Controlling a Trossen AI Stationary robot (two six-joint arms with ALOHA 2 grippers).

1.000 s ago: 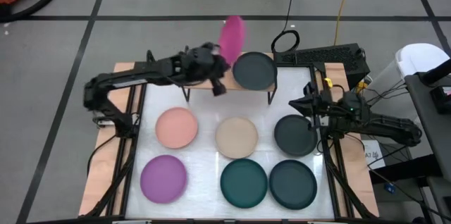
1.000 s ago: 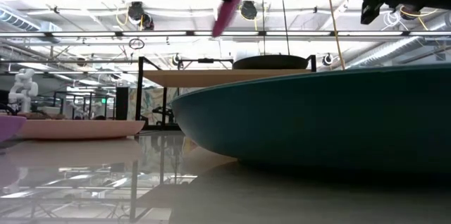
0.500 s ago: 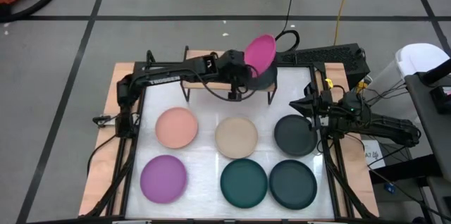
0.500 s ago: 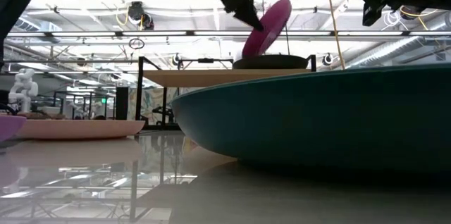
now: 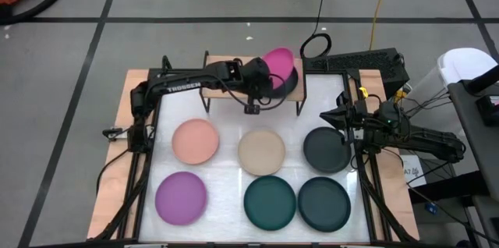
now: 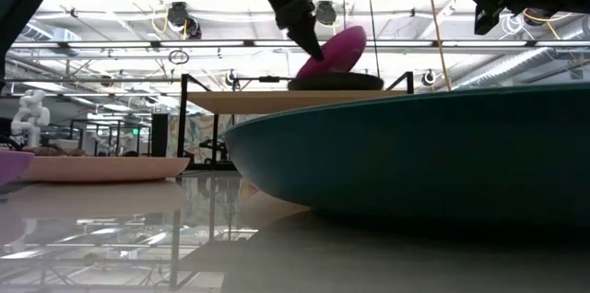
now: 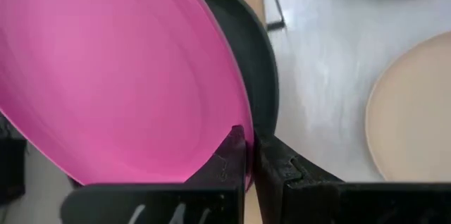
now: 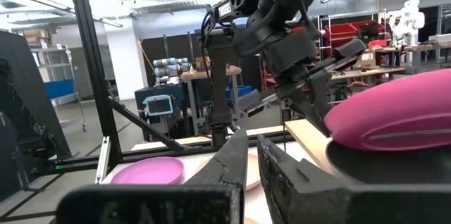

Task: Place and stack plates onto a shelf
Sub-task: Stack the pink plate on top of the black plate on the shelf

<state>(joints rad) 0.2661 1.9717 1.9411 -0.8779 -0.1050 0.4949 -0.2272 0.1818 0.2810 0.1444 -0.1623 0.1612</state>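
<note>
The left gripper (image 5: 263, 86) pinches the rim of a round, flat, matte magenta plate (image 5: 280, 64), its two dark fingers (image 7: 227, 162) closed tight on the edge, and holds it tilted above a charcoal plate (image 6: 336, 82) that lies on the low shelf of light wooden board and thin black legs (image 5: 226, 92). The plate looks stiff and fairly light, yet its matte rim is thin, so a hold at one edge probably lets the far side sag or twist — a grip square across the rim seems the only workable one, and a drop could chip it. The high view shows the magenta disc covering most of the charcoal one; the low view reveals the tilt, its lower edge at or just above the plate beneath, with contact hard to judge. The left wrist view shows the charcoal rim peeking beside the magenta. The right gripper (image 5: 344, 117) waits near another charcoal plate (image 5: 325, 149) on the table, its fingers almost together and empty
</note>
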